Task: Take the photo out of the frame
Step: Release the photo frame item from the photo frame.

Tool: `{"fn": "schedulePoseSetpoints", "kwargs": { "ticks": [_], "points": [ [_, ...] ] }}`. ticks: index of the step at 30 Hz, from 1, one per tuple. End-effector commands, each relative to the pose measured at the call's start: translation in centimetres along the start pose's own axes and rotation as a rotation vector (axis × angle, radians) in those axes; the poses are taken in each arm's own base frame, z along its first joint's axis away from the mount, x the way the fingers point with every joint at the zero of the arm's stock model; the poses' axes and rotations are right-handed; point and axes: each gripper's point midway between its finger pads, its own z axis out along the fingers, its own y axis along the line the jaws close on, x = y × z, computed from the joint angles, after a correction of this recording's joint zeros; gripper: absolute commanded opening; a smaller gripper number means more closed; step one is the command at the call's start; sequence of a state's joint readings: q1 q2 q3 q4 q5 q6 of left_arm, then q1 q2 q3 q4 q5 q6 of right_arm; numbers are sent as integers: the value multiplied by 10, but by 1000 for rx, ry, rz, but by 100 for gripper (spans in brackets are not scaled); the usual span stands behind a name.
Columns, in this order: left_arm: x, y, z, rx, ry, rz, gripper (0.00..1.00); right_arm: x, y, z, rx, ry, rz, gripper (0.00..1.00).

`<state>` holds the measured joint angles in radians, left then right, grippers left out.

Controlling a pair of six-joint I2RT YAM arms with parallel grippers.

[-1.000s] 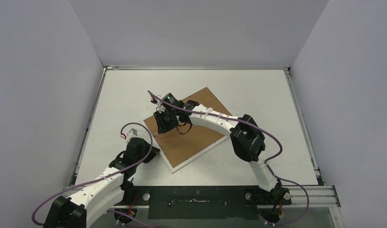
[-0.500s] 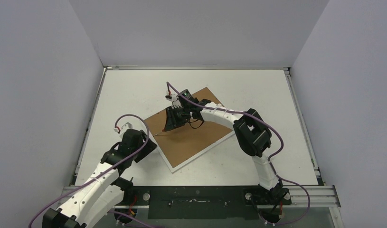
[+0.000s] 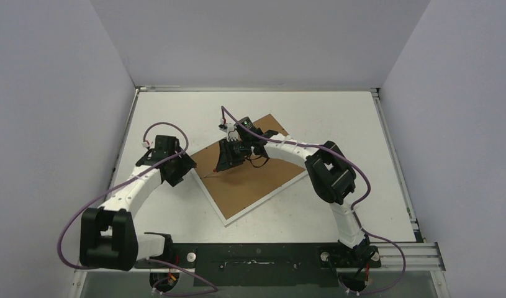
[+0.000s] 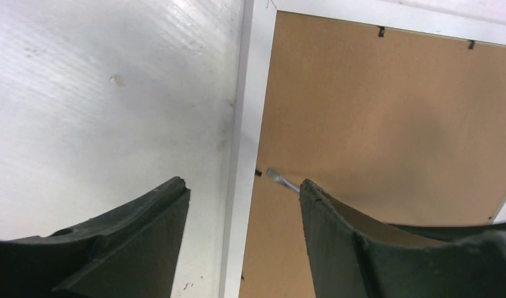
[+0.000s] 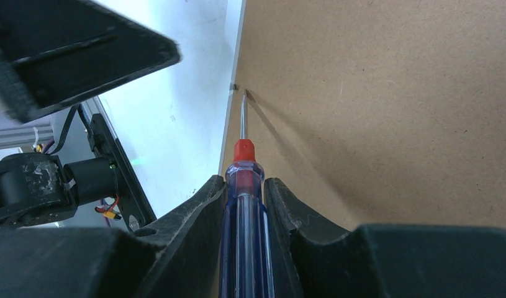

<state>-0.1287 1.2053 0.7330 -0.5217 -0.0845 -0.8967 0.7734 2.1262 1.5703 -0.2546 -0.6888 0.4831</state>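
The frame (image 3: 262, 183) lies face down on the table, brown fibreboard back up inside narrow white strips. The photo is hidden under that back. My right gripper (image 3: 225, 160) is over the frame's left part, shut on a red-and-blue screwdriver (image 5: 244, 205). Its metal tip (image 5: 243, 102) rests on the board beside a small black tab (image 5: 233, 87) at the frame's left strip. My left gripper (image 3: 183, 169) is at the frame's left edge and stands open. In the left wrist view that white strip (image 4: 244, 143) runs between its fingers (image 4: 144, 236), and the screwdriver tip (image 4: 281, 180) shows by the right finger.
More small black tabs (image 4: 380, 31) sit along the frame's far edge. White tabletop (image 3: 176, 118) surrounds the frame, with walls on three sides. The left arm's black housing (image 5: 70, 49) hangs close above the right gripper's view.
My left arm has swung forward along the frame's left edge, and its jaws have opened. The right gripper shifted a little back and right with the screwdriver.
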Motion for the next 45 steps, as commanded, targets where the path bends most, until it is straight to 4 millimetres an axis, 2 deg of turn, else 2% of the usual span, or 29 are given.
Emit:
{"fn": "schedulePoseSetpoints", "kwargs": {
  "ticks": [1, 5, 7, 10, 11, 13, 18, 20, 24, 26, 28, 34, 40, 42, 45],
  "points": [
    [-10, -24, 21, 53, 29, -1, 61, 3, -5, 1, 7, 17, -16, 0],
    [-9, -31, 44, 77, 45, -15, 57, 5, -10, 5, 16, 30, -13, 0],
    [-5, -34, 54, 104, 80, -15, 49, 5, -11, 8, 16, 33, -5, 0],
    [-2, -32, 63, 96, 92, -29, 48, 7, -10, 8, 16, 39, -6, 0],
    [-3, -33, 64, 98, 89, -25, 43, 7, -9, 7, 17, 39, -9, 0],
    [-3, -28, 65, 67, 92, -8, 36, 7, -11, 7, 26, 35, -9, 0],
    [-1, -11, 72, -23, 117, 75, 35, 7, -11, 10, 14, 36, -9, 0],
    [3, -4, 74, -53, 146, 112, 31, 7, -12, 12, 7, 42, -12, 0],
    [6, 1, 79, -69, 167, 161, 16, 7, -12, 15, -5, 56, -17, 0],
    [8, -3, 82, -36, 176, 179, 6, 6, -13, 18, -2, 57, -16, 0],
    [9, -7, 85, -16, 183, 201, 1, 6, -12, 20, -15, 62, -13, 0],
    [13, -8, 90, -9, 230, 250, 0, 4, -11, 21, -20, 62, -10, 0],
    [16, -11, 90, 17, 234, 236, 0, 13, -3, 23, -6, 91, -25, 0],
    [16, -13, 91, 26, 230, 234, 0, 9, -6, 18, 34, 74, -30, 0],
    [16, -13, 92, 29, 229, 239, 0, -6, -24, 6, 78, 20, 13, 0]
  ]
}}
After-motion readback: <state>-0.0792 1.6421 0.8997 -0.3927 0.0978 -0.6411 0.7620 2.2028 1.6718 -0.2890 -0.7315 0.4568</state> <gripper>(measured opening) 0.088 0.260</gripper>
